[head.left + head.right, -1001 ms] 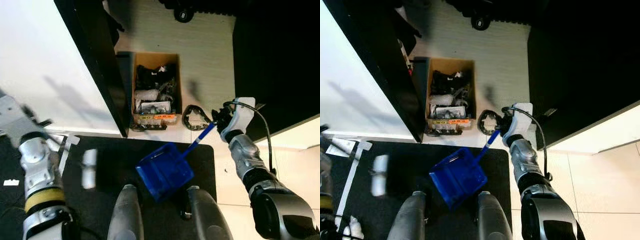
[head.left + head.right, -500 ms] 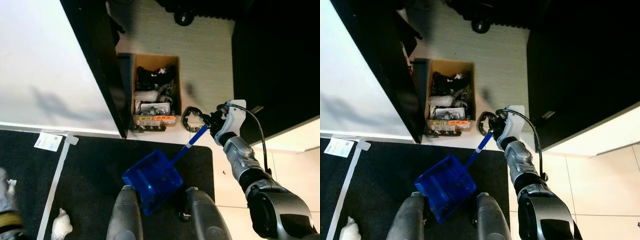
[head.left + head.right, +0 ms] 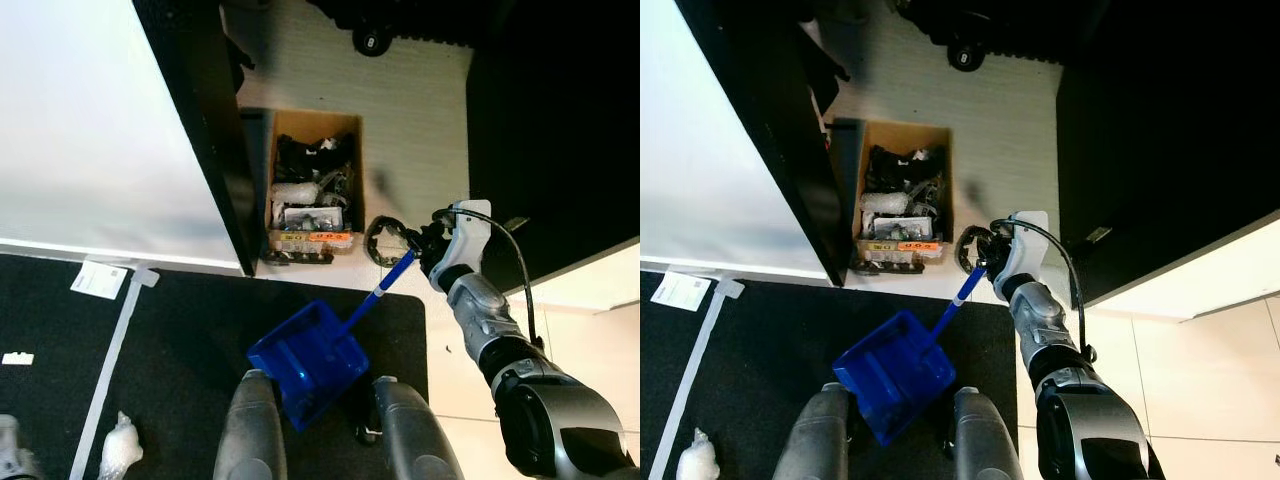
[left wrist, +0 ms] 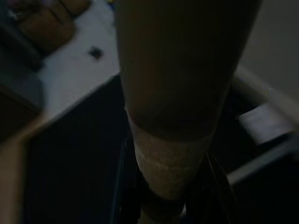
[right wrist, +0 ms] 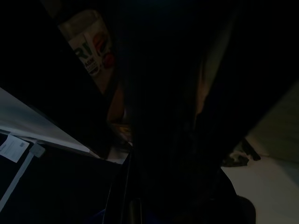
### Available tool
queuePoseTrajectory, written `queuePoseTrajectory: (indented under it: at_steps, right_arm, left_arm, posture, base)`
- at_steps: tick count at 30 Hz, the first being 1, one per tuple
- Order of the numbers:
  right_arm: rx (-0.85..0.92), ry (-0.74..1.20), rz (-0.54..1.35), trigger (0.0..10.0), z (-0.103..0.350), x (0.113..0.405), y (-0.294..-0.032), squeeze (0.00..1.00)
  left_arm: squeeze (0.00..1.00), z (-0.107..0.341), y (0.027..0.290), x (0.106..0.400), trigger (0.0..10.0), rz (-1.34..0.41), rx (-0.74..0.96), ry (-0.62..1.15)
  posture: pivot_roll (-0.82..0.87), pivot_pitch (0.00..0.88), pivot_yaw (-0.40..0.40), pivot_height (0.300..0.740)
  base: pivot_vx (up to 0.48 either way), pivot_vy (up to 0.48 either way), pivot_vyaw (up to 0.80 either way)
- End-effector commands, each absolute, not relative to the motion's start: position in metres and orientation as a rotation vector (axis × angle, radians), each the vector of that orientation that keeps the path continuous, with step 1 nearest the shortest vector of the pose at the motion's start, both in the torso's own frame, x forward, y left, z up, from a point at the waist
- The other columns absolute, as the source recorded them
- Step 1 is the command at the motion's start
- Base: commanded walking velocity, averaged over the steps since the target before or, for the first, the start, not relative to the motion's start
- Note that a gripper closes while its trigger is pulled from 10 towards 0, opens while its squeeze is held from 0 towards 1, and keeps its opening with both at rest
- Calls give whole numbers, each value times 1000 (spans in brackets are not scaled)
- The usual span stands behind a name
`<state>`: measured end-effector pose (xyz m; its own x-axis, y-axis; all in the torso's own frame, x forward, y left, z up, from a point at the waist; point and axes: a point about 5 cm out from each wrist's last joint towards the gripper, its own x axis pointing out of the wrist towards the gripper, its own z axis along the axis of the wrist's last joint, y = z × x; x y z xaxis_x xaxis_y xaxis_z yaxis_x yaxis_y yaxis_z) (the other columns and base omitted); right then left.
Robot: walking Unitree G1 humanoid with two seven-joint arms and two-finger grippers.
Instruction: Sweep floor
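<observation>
My right arm reaches forward and a little inward from the right side, elbow bent, wrist turned toward the box, and its right claw [image 3: 432,243] is clamped on the top end of the dustpan's handle [image 3: 385,285]. From that grip the blue handle slants down and toward my legs, so the dustpan [image 3: 308,362] itself sits well below and to the left of the claw, its scoop tilted over the black mat [image 3: 180,330], just ahead of my two grey legs [image 3: 250,430]. The left arm hangs low at my left side; I see just a bit of it at the lower left corner [image 3: 10,462], and I cannot tell how the left claw stands. The left wrist view is dim and blurred, with the broom's handle close to the lens. A crumpled white scrap [image 3: 120,449] lies on the mat near the left arm, beside a strip of white tape [image 3: 112,335]. Ahead on the pale floor [image 3: 410,120] stands an open cardboard box [image 3: 313,180] full of dark clutter, next to a black panel [image 3: 205,130], and a black coiled loop [image 3: 388,240] lies just beside the claw.
</observation>
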<state>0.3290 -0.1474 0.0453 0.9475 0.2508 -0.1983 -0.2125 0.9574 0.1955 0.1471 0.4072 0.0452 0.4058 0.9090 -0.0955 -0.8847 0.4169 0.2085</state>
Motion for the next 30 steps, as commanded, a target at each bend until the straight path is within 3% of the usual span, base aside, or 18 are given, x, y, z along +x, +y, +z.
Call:
queuePoseTrajectory:
  at_steps: [1,5,7,9,12,14,17,19,23,30]
  right_arm:
    - [184,221,223,10000,42,326,-151,0]
    - [187,201,225,10000,44,326,-151,0]
    - [186,200,226,10000,44,325,-151,0]
    - [183,194,230,10000,43,324,-152,0]
    - [182,191,229,10000,43,324,-153,0]
    - [181,189,223,10000,43,323,-155,0]
    - [180,189,221,10000,43,323,-155,0]
    - [180,187,215,10000,42,322,-157,0]
    - [181,185,210,10000,42,322,-158,0]
    - [183,183,205,10000,42,322,-159,0]
  left_arm:
    - [0,48,397,158,10000,1078,117,125]
    - [0,46,367,199,10000,891,81,87]
    - [0,46,362,205,10000,859,73,86]
    - [0,48,337,236,10000,695,86,76]
    - [0,49,321,250,10000,603,77,62]
    - [0,51,295,269,10000,458,51,46]
    - [0,51,284,276,10000,400,37,40]
    - [0,56,235,297,10000,115,23,12]
    - [0,60,198,306,10000,-108,54,-10]
    - [0,61,178,305,10000,-276,59,-10]
  posture:
    - [52,168,-86,740]
    - [44,174,-87,740]
    - [44,174,-87,740]
    - [40,175,-84,740]
    - [40,175,-84,740]
    - [34,177,-78,740]
    - [29,178,-73,740]
    - [24,176,-68,740]
    - [22,176,-62,740]
    - [23,173,-57,740]
  base:
    - [0,0,0]
    - [0,0,0]
    - [0,0,0]
    - [0,0,0]
    - [0,0,0]
    - [0,0,0]
    - [0,0,0]
    - [0,0,0]
    - [0,0,0]
    - [0,0,0]
